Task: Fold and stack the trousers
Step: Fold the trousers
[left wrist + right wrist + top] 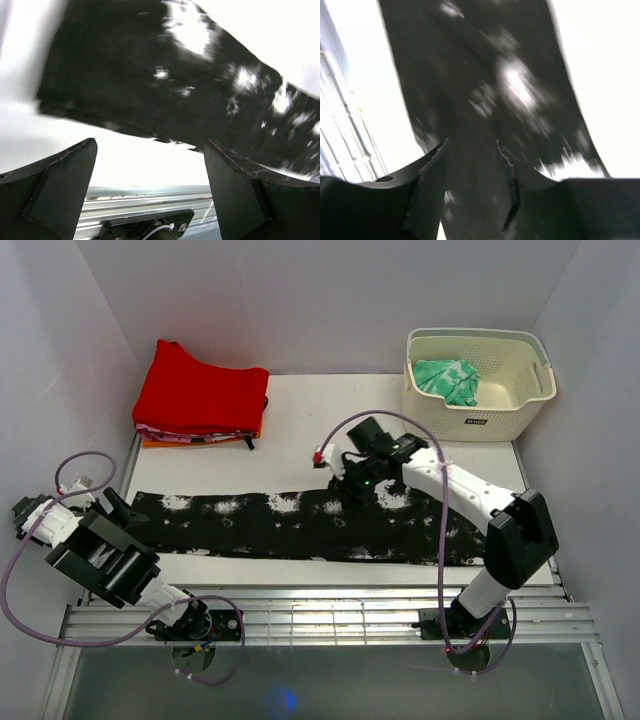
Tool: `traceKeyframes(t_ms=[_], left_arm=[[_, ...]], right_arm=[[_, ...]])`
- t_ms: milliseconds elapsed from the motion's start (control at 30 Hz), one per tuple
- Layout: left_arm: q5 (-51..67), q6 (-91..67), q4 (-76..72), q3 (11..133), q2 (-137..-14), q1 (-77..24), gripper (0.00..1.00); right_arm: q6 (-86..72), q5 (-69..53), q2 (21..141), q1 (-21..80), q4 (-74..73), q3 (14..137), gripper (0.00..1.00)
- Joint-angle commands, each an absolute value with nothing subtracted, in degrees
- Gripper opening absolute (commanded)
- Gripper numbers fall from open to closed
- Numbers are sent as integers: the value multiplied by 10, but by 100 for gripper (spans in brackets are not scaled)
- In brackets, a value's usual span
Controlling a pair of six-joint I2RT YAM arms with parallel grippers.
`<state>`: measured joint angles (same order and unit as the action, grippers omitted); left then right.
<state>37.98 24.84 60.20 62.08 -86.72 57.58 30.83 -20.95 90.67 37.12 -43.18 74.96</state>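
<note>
The trousers (300,527), black with white splatter, lie as one long flat strip across the table. My left gripper (115,508) is open just off their left end. In the left wrist view its fingers (65,185) stand wide apart with bare table between them, and the trousers' end (165,75) lies just beyond. My right gripper (355,490) hovers over the strip's far edge near its middle. In the right wrist view its fingers (430,190) are partly apart and straddle blurred cloth (475,100).
A folded red garment stack (200,397) lies at the back left. A cream basket (480,400) holding a green patterned cloth (448,380) stands at the back right. A metal rail (330,615) runs along the near table edge. White walls enclose the table.
</note>
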Motion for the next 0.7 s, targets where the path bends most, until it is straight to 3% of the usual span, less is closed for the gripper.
traceKeyframes(t_ms=[0, 200, 500, 667], left_arm=[[399, 225, 582, 614, -879, 617, 98], [381, 193, 509, 583, -859, 633, 98], [402, 137, 443, 524, -870, 634, 98], [414, 121, 432, 516, -879, 634, 98]], right_arm=[[270, -196, 949, 461, -377, 776, 43], [251, -175, 1027, 568, -295, 807, 33], [167, -166, 1135, 623, -235, 922, 17], [113, -215, 1186, 630, -174, 987, 19]])
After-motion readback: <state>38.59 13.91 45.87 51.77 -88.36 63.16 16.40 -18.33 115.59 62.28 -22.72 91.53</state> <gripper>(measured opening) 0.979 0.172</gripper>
